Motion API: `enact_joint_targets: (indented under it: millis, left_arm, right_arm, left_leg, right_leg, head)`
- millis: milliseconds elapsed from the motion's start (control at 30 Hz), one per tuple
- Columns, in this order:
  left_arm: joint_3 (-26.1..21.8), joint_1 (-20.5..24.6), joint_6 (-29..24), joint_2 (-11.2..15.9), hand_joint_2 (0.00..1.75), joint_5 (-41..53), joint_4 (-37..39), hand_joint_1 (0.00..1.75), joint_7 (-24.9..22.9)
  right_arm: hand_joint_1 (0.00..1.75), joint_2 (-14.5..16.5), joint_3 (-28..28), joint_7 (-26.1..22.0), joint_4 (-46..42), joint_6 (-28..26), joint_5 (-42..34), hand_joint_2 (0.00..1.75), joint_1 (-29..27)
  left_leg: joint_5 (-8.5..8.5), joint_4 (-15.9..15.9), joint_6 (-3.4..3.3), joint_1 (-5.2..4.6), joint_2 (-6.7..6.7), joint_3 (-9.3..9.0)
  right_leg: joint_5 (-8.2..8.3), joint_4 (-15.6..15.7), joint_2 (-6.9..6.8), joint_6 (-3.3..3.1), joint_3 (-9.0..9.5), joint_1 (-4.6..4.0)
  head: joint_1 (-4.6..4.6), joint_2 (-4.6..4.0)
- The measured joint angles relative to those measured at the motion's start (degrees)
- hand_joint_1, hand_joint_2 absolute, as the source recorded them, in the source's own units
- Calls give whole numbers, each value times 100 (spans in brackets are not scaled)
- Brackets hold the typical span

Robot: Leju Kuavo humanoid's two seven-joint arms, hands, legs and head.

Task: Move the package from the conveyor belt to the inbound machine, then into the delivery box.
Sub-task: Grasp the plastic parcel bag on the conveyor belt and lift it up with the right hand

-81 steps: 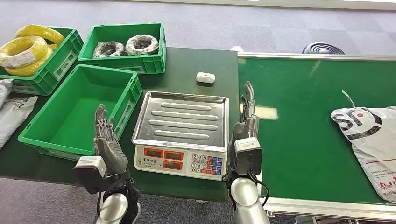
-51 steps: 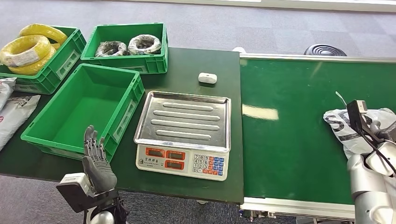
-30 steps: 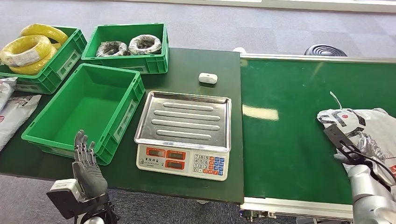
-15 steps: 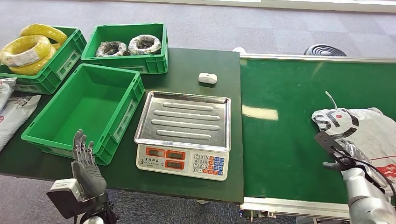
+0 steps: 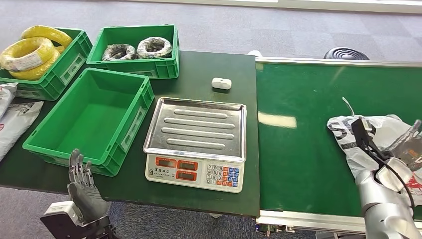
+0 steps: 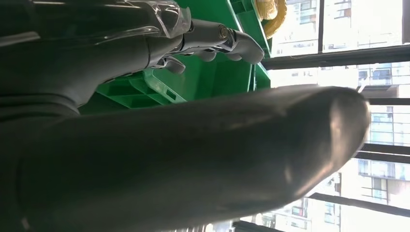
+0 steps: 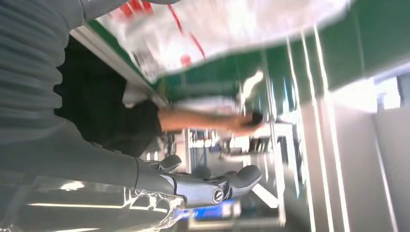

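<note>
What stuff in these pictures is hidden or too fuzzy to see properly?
- Package, head view: its far side is cut off by the picture's edge, its near part covered by the right arm.
- Right hand: whether it touches the package cannot be told; the right wrist view is blurred.
- Scale displays, head view: digits too small to read.
- Left hand: its thumb blocks most of the left wrist view.

The head view is bright and evenly lit with a white glare patch on the conveyor belt (image 5: 318,124), while the right wrist view is strongly motion-blurred and the left wrist view has overexposed windows (image 6: 338,29) behind a dark unfocused thumb (image 6: 193,159).
</note>
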State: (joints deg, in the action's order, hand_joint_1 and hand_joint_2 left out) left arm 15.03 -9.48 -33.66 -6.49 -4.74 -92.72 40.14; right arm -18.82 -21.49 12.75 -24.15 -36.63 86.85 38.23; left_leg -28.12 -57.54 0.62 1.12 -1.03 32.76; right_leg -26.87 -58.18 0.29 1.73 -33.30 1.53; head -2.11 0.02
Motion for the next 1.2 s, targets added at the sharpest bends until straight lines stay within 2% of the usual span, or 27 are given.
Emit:
enact_joint_targets:
  millis: [100,333,533,600,700,767,833,1000,1200]
  left_arm:
    - [9,-5,46,1,0,-58,-19,0,1]
    - [8,18,121,1,0,-77,-20,0,0]
    - [-2,120,231,0,0,-99,-18,0,1]
    - [-3,172,257,-1,0,-98,-17,0,0]
    - [-22,249,324,-9,0,-44,-14,0,0]
    - [-60,277,340,-22,0,14,-9,0,0]
    - [-93,284,339,-44,0,69,-5,0,-1]
    - [-144,279,290,-94,0,150,-7,0,0]
    - [-187,249,213,-127,0,190,-22,0,1]
  right_arm:
    - [0,-204,344,296,-33,-114,7,175,23]
    - [0,-480,797,504,-34,-207,7,175,-17]
    - [0,-681,1012,863,-219,-143,-7,175,-398]
    - [0,-711,983,618,-68,474,-190,175,-368]
    - [0,-664,737,-277,158,1946,-893,175,-326]
    - [0,-579,532,-765,233,2428,-1254,175,-363]
    - [0,-490,339,-1037,273,2620,-1454,175,-402]
    - [0,-328,34,-1313,303,2726,-1607,175,-457]
    - [0,-186,-65,-1173,299,2689,-1498,175,-469]
  left_leg:
    - [-1,0,-1,-1,-2,0]
    - [0,0,0,0,1,-6]
    - [-2,2,0,0,-4,2]
    - [-4,2,0,-1,9,-2]
    - [-3,2,0,-1,10,-6]
    - [-3,2,1,-1,9,-6]
    - [-2,2,1,0,9,-7]
    - [-3,3,1,1,11,-5]
    - [-3,2,1,0,11,-6]
  right_leg:
    - [0,1,-1,0,3,1]
    - [1,1,2,0,2,1]
    - [-1,0,1,1,2,0]
    - [-1,0,12,1,2,0]
    - [0,1,15,1,5,1]
    - [1,1,15,1,5,1]
    - [1,0,15,0,5,0]
    - [0,-1,16,1,3,-1]
    - [0,0,16,1,5,0]
  head:
    - [1,0]
    - [-2,0]
    - [-1,0]
    - [-1,0]
    - [0,0]
    - [-1,0]
    - [-2,0]
    - [-2,0]
    - [-1,0]
